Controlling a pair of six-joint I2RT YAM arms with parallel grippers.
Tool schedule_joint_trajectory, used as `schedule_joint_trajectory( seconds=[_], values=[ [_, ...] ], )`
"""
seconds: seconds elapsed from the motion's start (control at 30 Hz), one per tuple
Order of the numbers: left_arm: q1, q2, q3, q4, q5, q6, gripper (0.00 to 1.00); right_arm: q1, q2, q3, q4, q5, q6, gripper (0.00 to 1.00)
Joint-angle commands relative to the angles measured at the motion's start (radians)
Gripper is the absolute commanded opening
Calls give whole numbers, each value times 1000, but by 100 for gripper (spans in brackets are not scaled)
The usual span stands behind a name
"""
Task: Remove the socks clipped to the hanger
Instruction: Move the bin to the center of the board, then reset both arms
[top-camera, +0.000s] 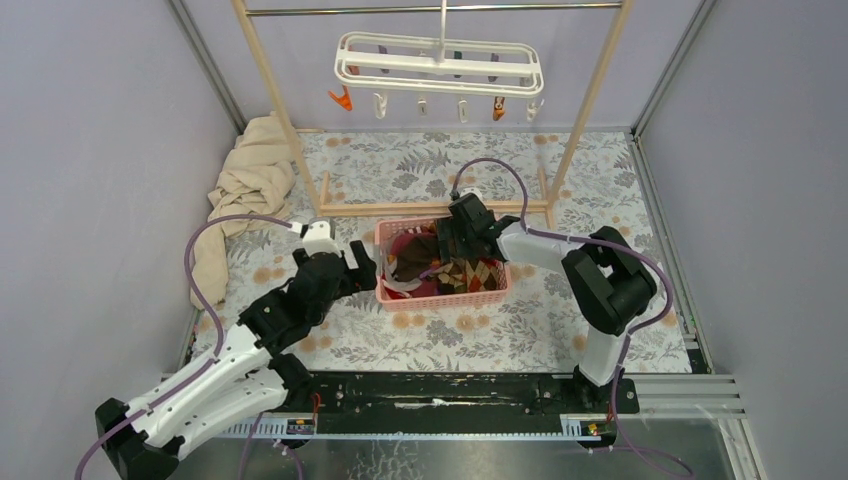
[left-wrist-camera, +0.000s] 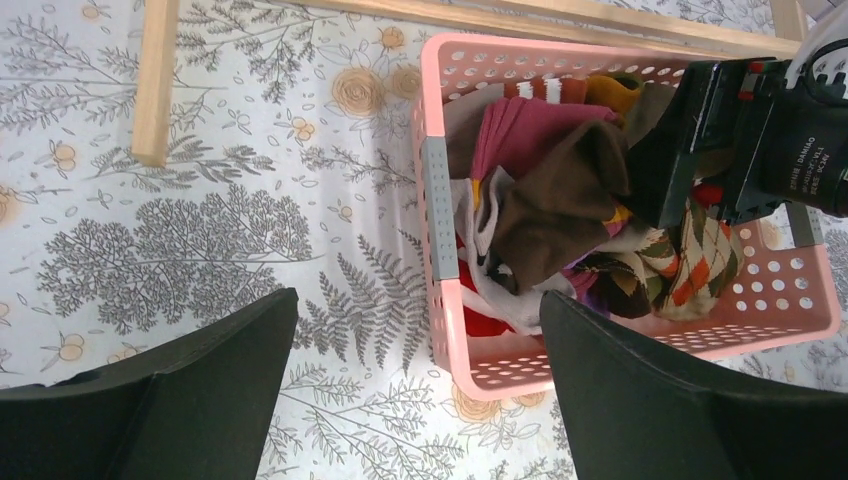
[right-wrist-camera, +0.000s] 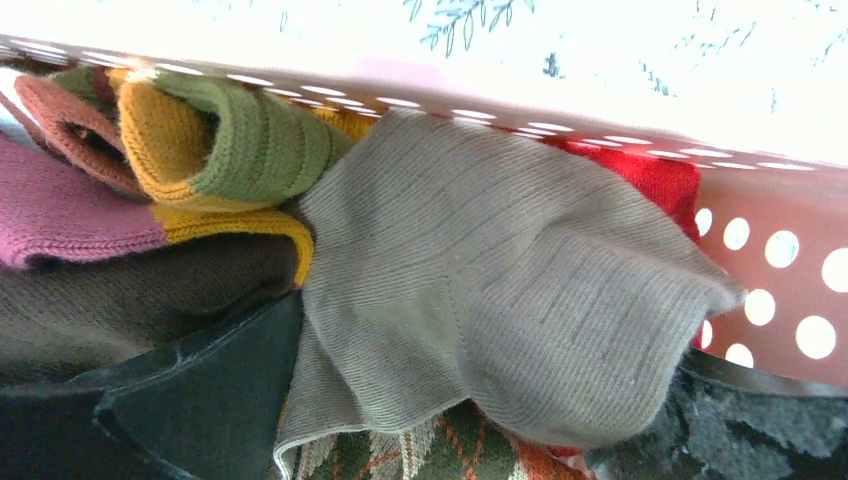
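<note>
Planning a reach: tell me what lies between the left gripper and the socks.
Only the side wall of the pink basket stands between the left gripper and the socks, as the left wrist view shows.

Hanger (top-camera: 440, 60): white plastic, smooth, glossy. Frame (left-wrist-camera: 155, 80): pale bare wood, matt, w/ a thin metal rod (top-camera: 330, 11). Basket (left-wrist-camera: 437, 200): pink perforated plastic, slight sheen. Socks (left-wrist-camera: 560, 200): knit cloth, matt. The grey one (right-wrist-camera: 500, 300) is fine-ribbed, the mustard/green one (right-wrist-camera: 230, 140) has a coarser rib. Worktop cover (top-camera: 400, 170): floral print, flat, matt. Beige cloth (top-camera: 250, 175) at far-left corner: soft, crumpled fabric. Left gripper (left-wrist-camera: 418, 300) fingers (left-wrist-camera: 640, 400): matt black plastic. Near-edge rail (top-camera: 680, 395): silver metal, dull.
</note>
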Motion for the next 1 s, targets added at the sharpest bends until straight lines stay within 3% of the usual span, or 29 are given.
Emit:
schedule_joint_trajectory(
  seconds=[0.0, 0.17, 0.63, 0.83, 0.97],
  values=[
    [31, 25, 40, 107, -29, 57, 98, -32, 84, 17, 70, -52, 10, 100],
    [48, 47, 73, 111, -26, 79, 98, -44, 58, 29, 43, -81, -28, 100],
    [49, -25, 165, 48, -55, 59, 98, -44, -612, -143, -98, -132, -89, 100],
    [57, -33, 164, 99, -123, 111, 99, -47, -813, -217, -134, -9, -111, 100],
    [139, -11, 139, 189, -128, 182, 99, -77, -885, -278, -149, 36, -91, 100]
  ],
)
